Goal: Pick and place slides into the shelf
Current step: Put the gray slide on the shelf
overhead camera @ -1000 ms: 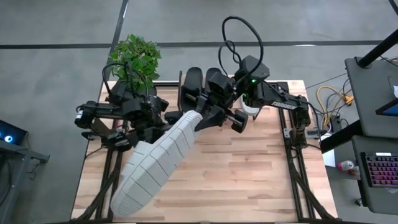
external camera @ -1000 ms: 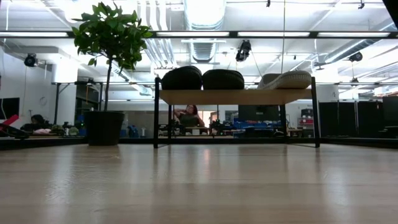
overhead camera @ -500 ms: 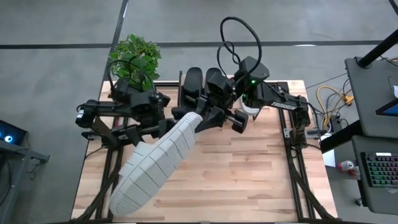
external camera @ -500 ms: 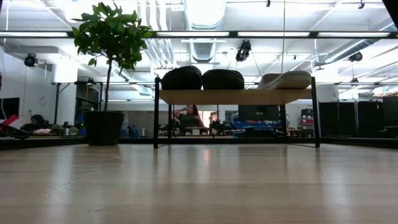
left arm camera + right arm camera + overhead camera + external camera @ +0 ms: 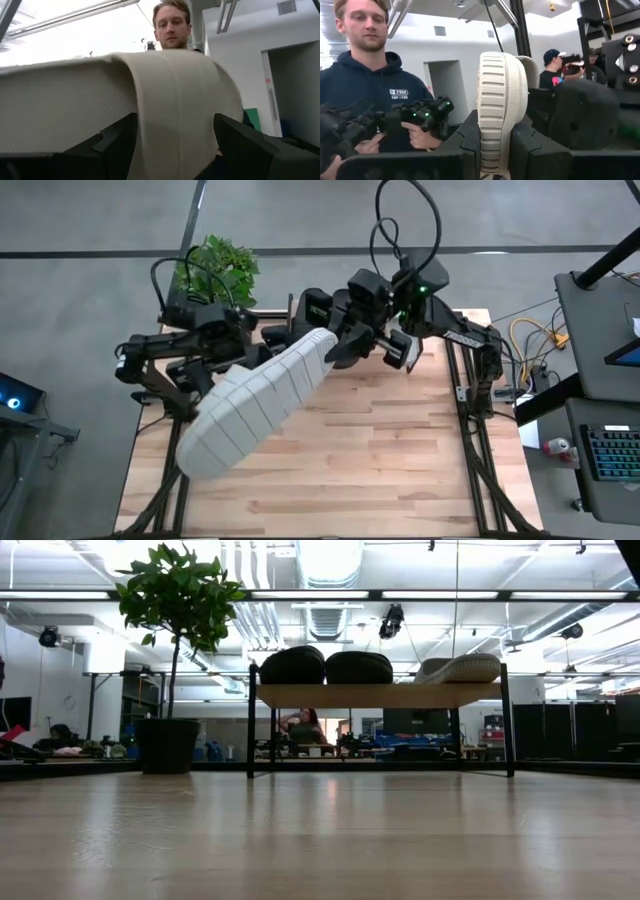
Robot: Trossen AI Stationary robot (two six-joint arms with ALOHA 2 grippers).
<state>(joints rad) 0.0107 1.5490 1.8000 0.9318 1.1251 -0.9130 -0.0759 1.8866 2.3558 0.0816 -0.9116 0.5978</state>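
Observation:
A pale grey-white slide [image 5: 255, 405] hangs high above the table, its ribbed sole up. My right gripper [image 5: 495, 145] is shut on the slide's far end. My left gripper [image 5: 175, 150] is open, one finger on each side of the slide's wide strap [image 5: 175, 100]. On the shelf [image 5: 380, 695] at the table's far edge rest two black slides [image 5: 325, 667] and another pale slide [image 5: 460, 668], all on its plank top. My right gripper pinches the far end of the slide's sole [image 5: 492, 125] between its two fingers [image 5: 470, 140], one on each flat face. It comes roughly level from the table's far right. The slide is lifted clear and reaches out toward the near left. My left gripper: whether its fingers [image 5: 115, 142] touch the strap cannot be told.
A potted plant [image 5: 215, 270] stands at the far left corner beside the shelf. Bare wooden table [image 5: 380, 450] lies below and to the right of the slide. A person holding a device [image 5: 415, 117] stands at the table's near side.
My right gripper has gone toward the far edge and a little right, carrying the slide's far end with it. The slide's near end has moved toward the table's far edge. My left gripper has gone toward the far edge alongside the slide.

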